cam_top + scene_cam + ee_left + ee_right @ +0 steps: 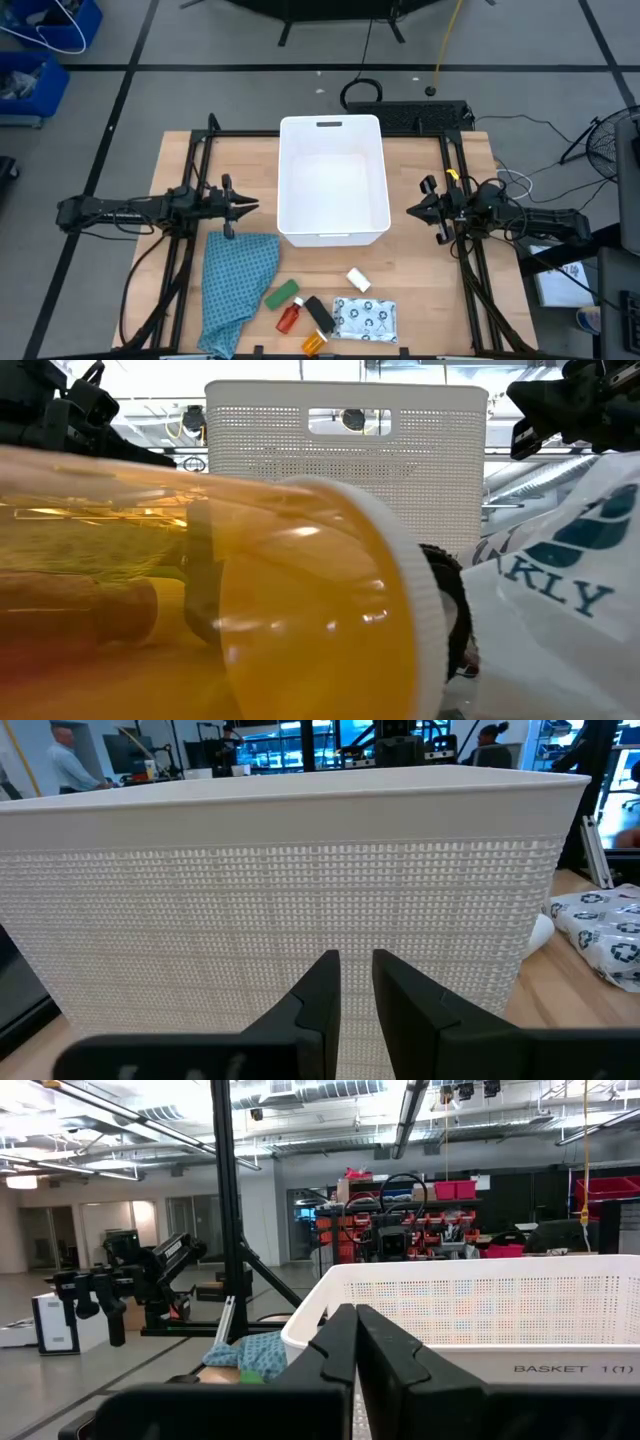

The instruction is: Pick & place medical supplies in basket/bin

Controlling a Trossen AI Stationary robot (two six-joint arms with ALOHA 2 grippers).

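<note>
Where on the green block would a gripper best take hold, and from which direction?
Probably from straight above, jaws closing across the short width of the green block near its middle. It lies flat and slanted on the table, with the teal cloth and red bottle close by, so the fingers should line up with its slant.

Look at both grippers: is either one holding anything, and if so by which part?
Nothing is held. The left gripper stands slightly open and empty beside the white basket; the right gripper is shut on nothing at its other side.
</note>
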